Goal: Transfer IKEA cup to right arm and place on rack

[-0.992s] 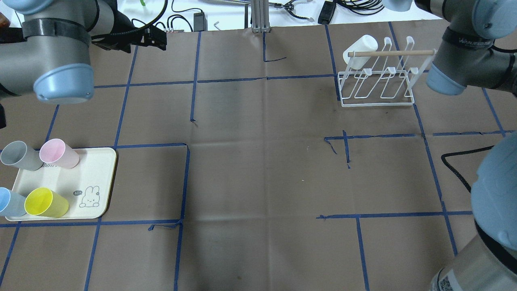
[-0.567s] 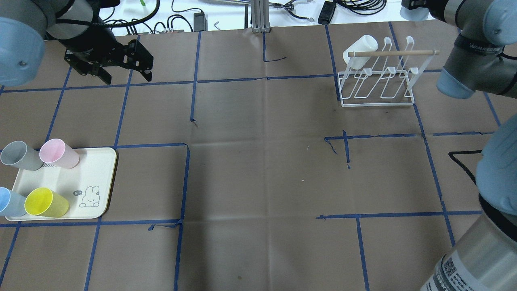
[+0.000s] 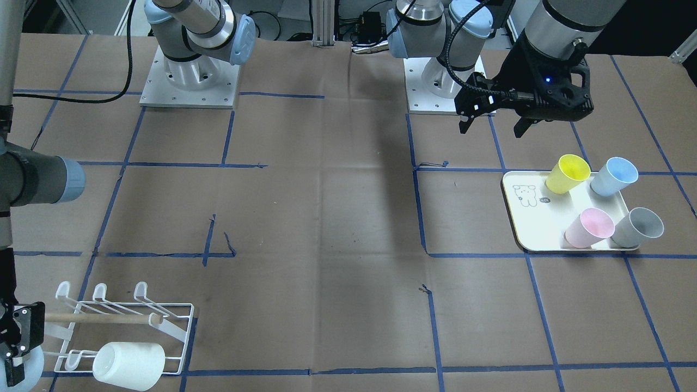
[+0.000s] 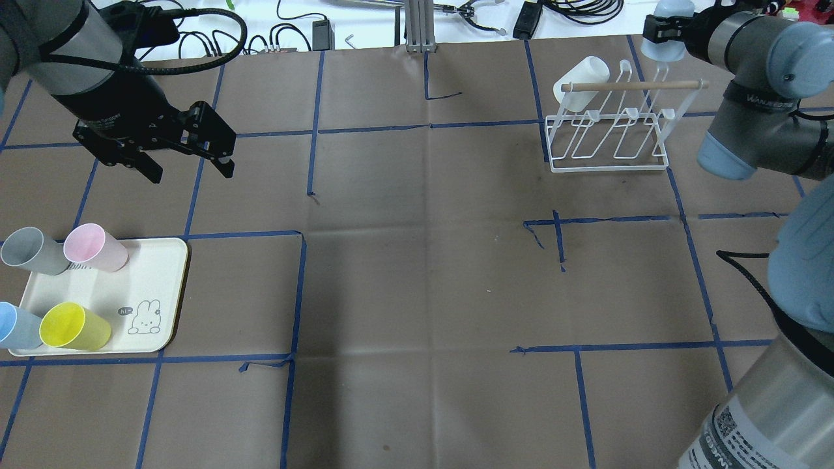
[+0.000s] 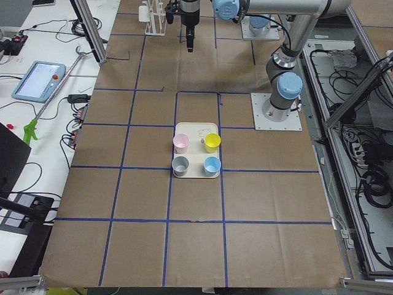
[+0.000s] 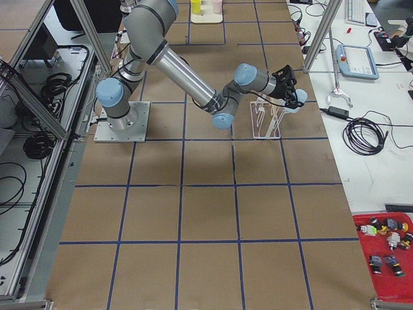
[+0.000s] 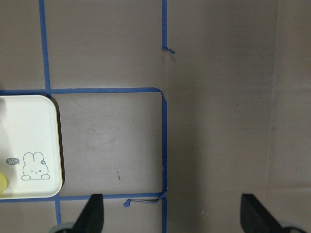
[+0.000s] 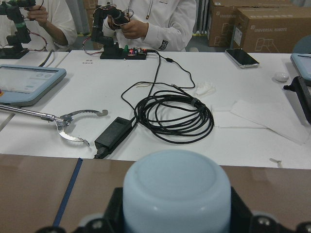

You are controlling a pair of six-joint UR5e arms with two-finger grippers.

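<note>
- I saw the right gripper (image 4: 664, 31) squeezed tight around the pale blue cup (image 8: 177, 189), just past the far right end of the rack (image 4: 609, 140).
- My left gripper (image 4: 192, 172) hung over the table (image 4: 417, 260) with jaws wide apart, near the tray (image 4: 163, 286).
- A white cup (image 4: 582, 81) sat on the rack.
</note>
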